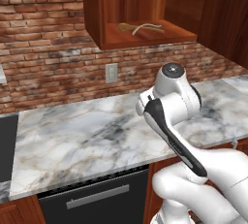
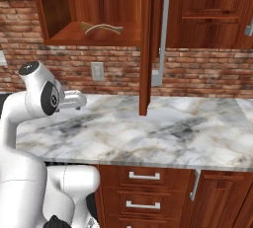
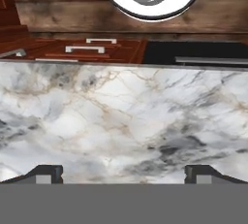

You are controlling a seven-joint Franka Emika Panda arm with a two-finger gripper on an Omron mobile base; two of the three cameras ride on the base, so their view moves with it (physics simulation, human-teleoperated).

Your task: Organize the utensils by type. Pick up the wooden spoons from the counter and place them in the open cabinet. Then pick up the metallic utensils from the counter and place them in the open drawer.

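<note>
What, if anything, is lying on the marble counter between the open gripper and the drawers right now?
Nothing visible. In the hand view the open gripper looks across bare marble counter toward the shut drawer fronts beyond its edge. Two spoons already lie on the open cabinet's shelf.

The gripper (image 3: 124, 172) hangs over the marble counter (image 3: 121, 116), its two dark fingertips (image 3: 46, 173) spread wide with nothing between them. Grey and brownish veins run across the slab. Beyond its far edge sit reddish-brown drawer fronts (image 3: 92, 49) with silver bar handles (image 3: 85, 49), beside a black appliance front (image 3: 193, 53).
</note>
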